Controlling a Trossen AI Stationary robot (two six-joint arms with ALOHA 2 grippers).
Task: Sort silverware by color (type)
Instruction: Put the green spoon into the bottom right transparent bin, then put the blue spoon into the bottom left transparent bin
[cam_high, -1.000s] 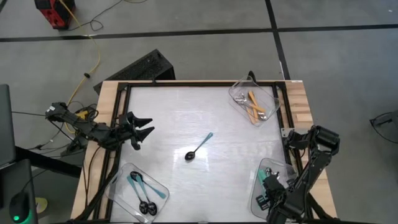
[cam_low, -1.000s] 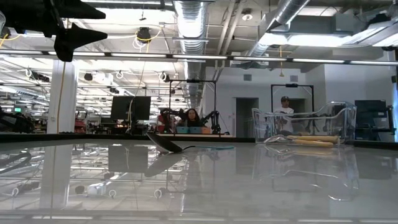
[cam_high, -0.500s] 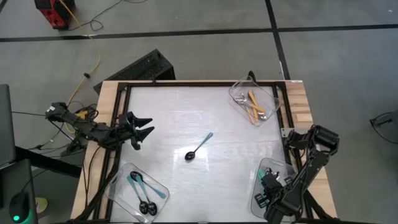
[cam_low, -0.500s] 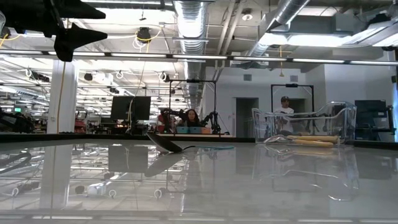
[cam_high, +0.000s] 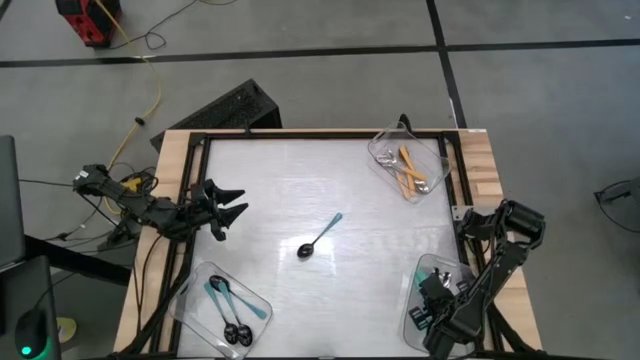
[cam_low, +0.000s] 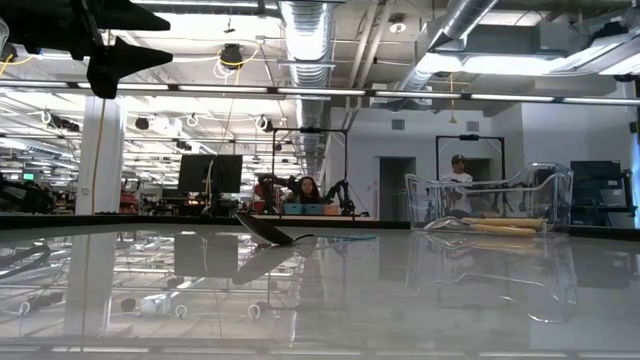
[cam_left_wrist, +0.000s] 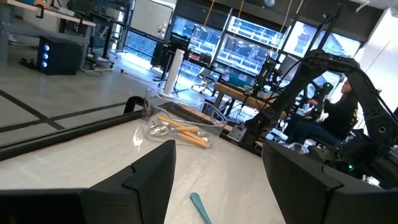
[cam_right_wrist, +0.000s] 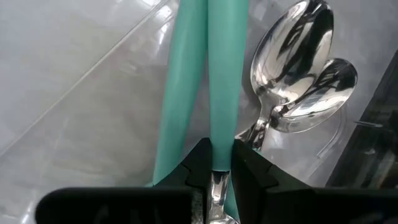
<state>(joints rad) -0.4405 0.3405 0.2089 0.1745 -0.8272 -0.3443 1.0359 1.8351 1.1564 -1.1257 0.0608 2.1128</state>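
Observation:
My right gripper (cam_high: 430, 294) hangs over the clear tray (cam_high: 421, 268) at the table's near right, shut on a teal-green-handled spoon (cam_right_wrist: 221, 68). Beside that spoon lies a second teal handle (cam_right_wrist: 179, 87), and two silver bowls (cam_right_wrist: 300, 56) rest on the tray's floor. A blue-handled spoon with a black bowl (cam_high: 320, 237) lies flat at mid-table. My left gripper (cam_high: 240, 202) stands open above the table's left edge, holding nothing. My right gripper pinches the spoon's teal handle (cam_right_wrist: 219, 144) between its two fingers, close to where the handle meets the silver neck. The fingers point steeply down into the tray and lie along the spoon. The handle runs on past the fingertips; its far end is out of the picture.
A clear tray (cam_high: 385, 146) at the far right holds orange-handled spoons (cam_high: 408, 170). Another clear tray (cam_high: 258, 301) at the near left holds blue-handled spoons with black bowls (cam_high: 228, 306). A black frame (cam_high: 300, 136) rims the tabletop. People sit in the room beyond.
My right gripper has sunk a little toward the near-right tray, still shut on the teal-handled spoon.

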